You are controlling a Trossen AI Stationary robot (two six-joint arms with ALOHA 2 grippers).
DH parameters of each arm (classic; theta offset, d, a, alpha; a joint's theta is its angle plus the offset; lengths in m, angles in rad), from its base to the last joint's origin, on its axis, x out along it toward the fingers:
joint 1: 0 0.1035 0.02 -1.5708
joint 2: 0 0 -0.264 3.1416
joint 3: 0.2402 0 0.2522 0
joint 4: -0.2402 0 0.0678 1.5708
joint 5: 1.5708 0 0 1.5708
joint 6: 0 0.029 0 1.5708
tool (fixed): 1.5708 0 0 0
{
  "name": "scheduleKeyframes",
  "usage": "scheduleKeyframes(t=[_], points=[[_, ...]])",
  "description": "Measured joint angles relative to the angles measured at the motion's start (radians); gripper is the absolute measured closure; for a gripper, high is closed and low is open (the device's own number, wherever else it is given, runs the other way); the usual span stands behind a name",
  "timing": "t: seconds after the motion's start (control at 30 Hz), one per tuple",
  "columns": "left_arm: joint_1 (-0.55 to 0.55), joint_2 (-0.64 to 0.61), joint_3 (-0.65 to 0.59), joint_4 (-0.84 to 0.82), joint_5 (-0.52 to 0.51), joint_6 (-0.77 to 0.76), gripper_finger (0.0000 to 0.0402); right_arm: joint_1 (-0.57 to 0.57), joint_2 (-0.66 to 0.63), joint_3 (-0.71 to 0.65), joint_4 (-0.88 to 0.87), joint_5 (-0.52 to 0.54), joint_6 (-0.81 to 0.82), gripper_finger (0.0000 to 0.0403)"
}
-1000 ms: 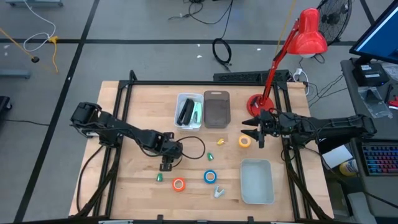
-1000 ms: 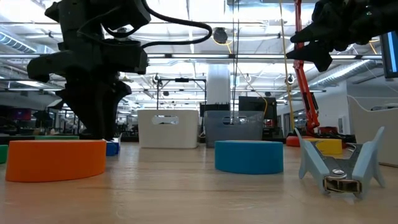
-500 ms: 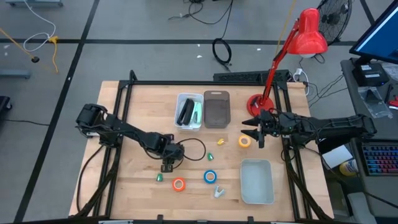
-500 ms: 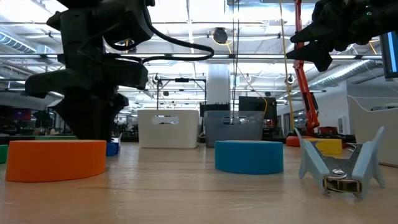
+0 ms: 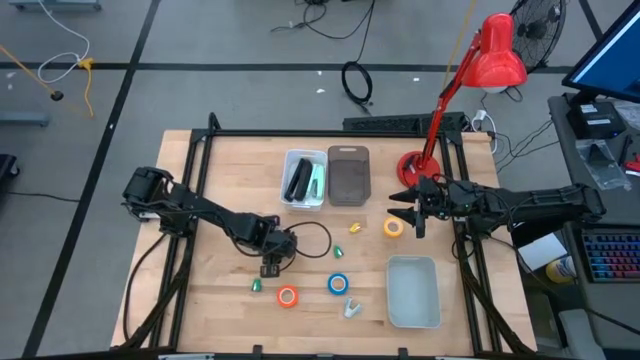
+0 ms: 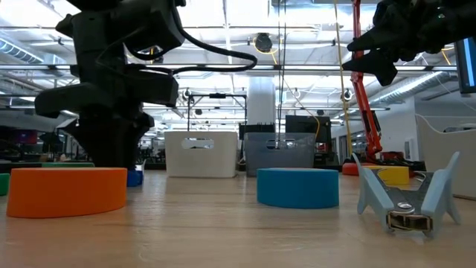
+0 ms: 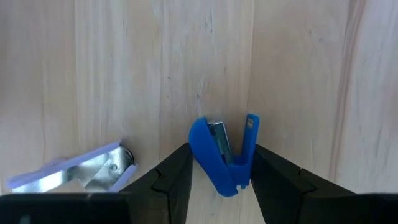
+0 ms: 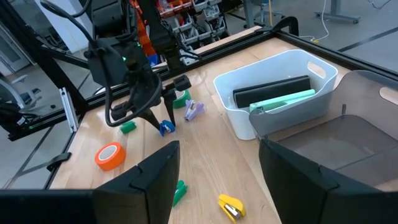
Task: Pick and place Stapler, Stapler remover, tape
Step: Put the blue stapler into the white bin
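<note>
The left hand is down at the wooden tabletop, left of centre, with its fingers spread to either side of a small blue staple remover that lies between them; whether the pads touch it cannot be told. Just beside it in the left wrist view lies a pale lilac staple remover. A small green piece sits near the tabletop's front edge, and next to it the orange tape lies flat. The blue tape lies a little further right, with a pale grey staple remover just in front of it. Toward the back of the tabletop stands a white bin that holds a black stapler and a mint green stapler side by side. A smoky grey bin stands touching the white bin's right side. A green staple remover and a yellow staple remover lie apart near the middle. The yellow tape lies to their right, just beside the right hand, which hovers above the tabletop with its fingers open and nothing in them. In front of it sits an empty pale bin. A red desk lamp stands at the back right corner.
</note>
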Motion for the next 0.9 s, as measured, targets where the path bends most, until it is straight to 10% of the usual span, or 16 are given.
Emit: scheduleKeyframes(t=[0.43,0.9], points=[[0.001,0.003,-0.001,0.047,-0.025,0.023,0.0249,0.0,0.0,0.0,0.0,0.0,0.003,0.019],[0.004,0.003,0.001,0.048,-0.036,0.019,0.035,0.0,0.0,0.0,0.001,0.0,0.003,0.019]])
